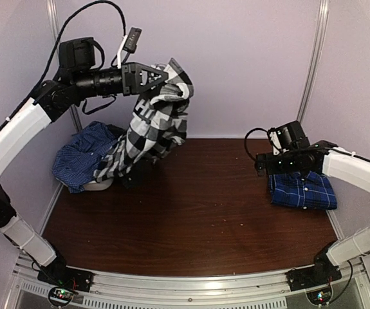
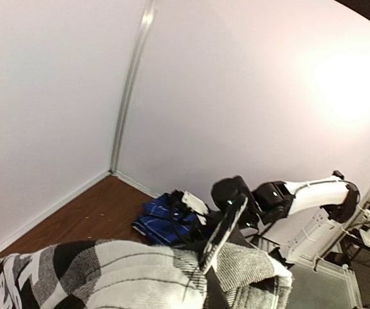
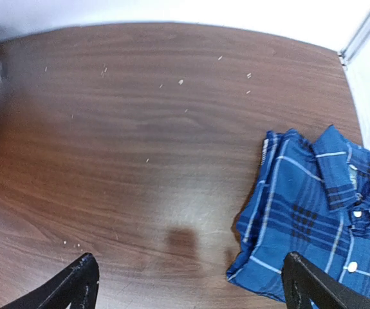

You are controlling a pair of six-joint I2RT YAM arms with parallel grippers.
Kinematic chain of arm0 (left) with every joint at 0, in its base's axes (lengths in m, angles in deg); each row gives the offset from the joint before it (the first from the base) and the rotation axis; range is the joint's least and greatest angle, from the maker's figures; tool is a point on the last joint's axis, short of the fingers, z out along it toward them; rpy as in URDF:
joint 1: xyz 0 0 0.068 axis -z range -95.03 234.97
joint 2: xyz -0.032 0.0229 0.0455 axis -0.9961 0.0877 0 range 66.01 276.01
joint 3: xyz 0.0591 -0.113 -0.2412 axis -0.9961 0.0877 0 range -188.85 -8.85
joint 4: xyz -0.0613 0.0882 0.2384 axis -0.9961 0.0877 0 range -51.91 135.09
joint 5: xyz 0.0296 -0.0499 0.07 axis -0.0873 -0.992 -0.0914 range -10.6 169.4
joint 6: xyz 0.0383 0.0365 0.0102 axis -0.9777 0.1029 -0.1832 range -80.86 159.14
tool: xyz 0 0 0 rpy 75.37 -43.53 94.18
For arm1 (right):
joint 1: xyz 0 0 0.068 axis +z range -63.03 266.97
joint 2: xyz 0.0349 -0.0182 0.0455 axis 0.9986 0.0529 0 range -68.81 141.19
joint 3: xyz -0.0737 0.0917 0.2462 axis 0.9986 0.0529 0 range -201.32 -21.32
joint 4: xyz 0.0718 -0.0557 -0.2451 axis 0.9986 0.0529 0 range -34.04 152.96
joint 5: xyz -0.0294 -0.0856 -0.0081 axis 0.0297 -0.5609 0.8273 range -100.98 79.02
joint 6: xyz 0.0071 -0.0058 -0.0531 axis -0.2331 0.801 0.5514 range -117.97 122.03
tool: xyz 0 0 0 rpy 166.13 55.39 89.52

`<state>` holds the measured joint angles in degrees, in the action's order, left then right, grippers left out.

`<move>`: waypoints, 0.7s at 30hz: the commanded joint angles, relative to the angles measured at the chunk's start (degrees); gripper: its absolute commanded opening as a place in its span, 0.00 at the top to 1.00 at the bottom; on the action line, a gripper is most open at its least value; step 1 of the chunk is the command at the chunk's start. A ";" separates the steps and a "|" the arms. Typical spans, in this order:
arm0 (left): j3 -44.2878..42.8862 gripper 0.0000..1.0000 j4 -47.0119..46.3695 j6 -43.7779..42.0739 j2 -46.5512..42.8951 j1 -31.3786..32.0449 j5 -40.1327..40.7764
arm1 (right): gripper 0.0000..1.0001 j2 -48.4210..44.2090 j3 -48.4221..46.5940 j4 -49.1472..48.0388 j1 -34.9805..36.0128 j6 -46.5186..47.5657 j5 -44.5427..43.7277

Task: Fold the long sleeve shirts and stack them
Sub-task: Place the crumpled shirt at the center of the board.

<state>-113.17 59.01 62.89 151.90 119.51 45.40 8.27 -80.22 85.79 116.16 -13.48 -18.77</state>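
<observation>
Pickup step: my left gripper (image 1: pixel 165 76) is clamped on the black-and-white check shirt (image 1: pixel 152 125), which hangs high at far left. My right gripper (image 3: pixel 194 290) is wide and empty beside the folded blue shirt (image 1: pixel 302 191). Next I likely spread the check shirt flat on the desk (image 1: pixel 191 225).

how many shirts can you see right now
3. A black-and-white check shirt hangs from the left gripper; a crumpled blue shirt lies heaped at the back left; a folded blue plaid shirt lies at the right. More may hide under the heap.
</observation>
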 commanded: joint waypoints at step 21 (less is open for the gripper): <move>-10.67 0.03 8.88 -12.27 30.03 14.41 -1.47 | 0.00 -19.29 12.15 -11.20 -5.39 -5.03 22.36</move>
<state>-124.16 64.24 59.96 187.02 132.15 42.56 -8.93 -69.53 78.73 110.72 -17.15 -2.18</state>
